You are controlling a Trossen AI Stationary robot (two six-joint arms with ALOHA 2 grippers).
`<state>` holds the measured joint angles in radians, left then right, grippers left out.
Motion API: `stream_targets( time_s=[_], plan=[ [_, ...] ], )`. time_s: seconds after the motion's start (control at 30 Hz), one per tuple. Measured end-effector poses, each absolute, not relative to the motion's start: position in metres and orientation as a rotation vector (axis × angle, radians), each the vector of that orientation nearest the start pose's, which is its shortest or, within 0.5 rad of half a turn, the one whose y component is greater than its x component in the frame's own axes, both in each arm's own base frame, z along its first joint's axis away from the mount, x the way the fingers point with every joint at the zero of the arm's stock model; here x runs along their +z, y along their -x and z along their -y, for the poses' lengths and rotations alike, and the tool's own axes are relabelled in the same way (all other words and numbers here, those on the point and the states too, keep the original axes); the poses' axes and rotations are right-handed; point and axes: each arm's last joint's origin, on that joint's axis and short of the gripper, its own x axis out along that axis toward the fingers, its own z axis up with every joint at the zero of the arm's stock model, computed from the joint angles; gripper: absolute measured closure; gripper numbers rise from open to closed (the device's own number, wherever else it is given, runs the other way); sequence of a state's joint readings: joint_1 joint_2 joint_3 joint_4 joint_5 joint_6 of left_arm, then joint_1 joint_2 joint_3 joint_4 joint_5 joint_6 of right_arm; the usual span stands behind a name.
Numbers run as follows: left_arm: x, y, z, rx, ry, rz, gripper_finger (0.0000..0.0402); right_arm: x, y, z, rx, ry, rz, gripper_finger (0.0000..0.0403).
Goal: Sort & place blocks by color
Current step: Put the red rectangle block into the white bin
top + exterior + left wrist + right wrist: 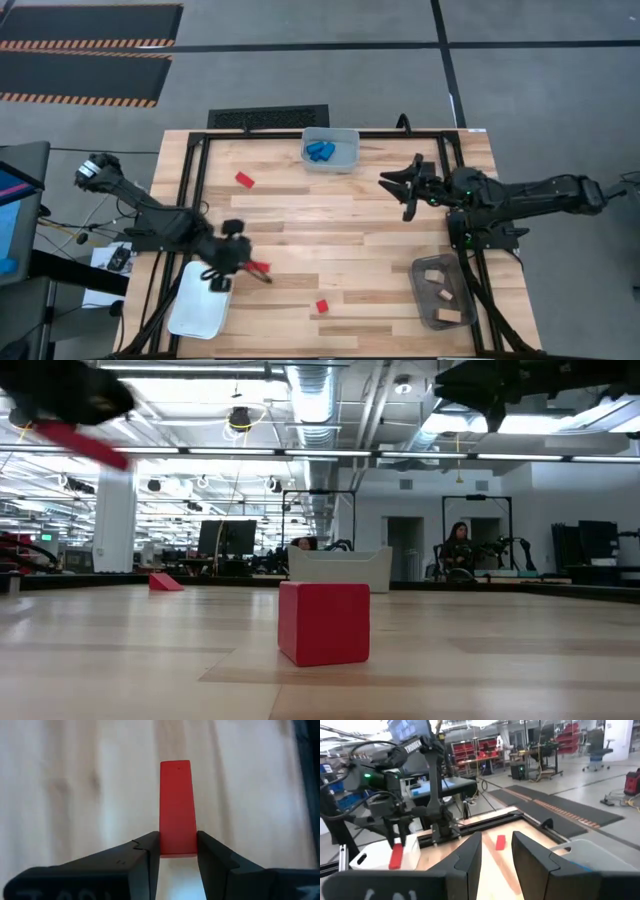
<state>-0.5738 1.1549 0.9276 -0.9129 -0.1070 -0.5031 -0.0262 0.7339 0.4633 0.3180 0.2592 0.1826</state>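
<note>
My left gripper [252,268] is shut on a long red block [176,802] above the table's near left part, beside the white bin [198,305]. In the low view the block [88,443] hangs high at the upper left. A red cube [322,306] stands on the table near the front edge, and a flat red block [245,180] lies at the far left. My right gripper [398,186] is open and empty above the table's right half, and its two fingers stand apart in the right wrist view [497,855]. My left gripper pinches the long red block between its two fingers, one on each long side at the block's near end [178,849]. The block sticks out forward past the fingertips, along the fingers. It is lifted clear of the table and slants downward in the low view.
A grey bin [331,150] with blue blocks stands at the far edge in the middle. A clear bin [443,291] with tan blocks stands at the near right. A black frame [196,190] runs around the tabletop.
</note>
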Motion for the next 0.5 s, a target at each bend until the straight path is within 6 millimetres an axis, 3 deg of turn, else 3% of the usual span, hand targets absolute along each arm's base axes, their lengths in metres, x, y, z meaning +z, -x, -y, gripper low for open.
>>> stream_targets(
  time_s=[0.23, 0.5],
  plan=[
    [0.259, -0.144, 0.130, -0.209, 0.363, -1.461, 0.0318, 0.273, -0.185, 0.012, -0.279, -0.215, 0.082, 0.0269],
    [0.258, -0.128, 0.144, -0.177, 0.390, -1.521, 0.0317, 0.266, -0.199, 0.013, -0.283, -0.218, 0.085, 0.0269]
  ],
)
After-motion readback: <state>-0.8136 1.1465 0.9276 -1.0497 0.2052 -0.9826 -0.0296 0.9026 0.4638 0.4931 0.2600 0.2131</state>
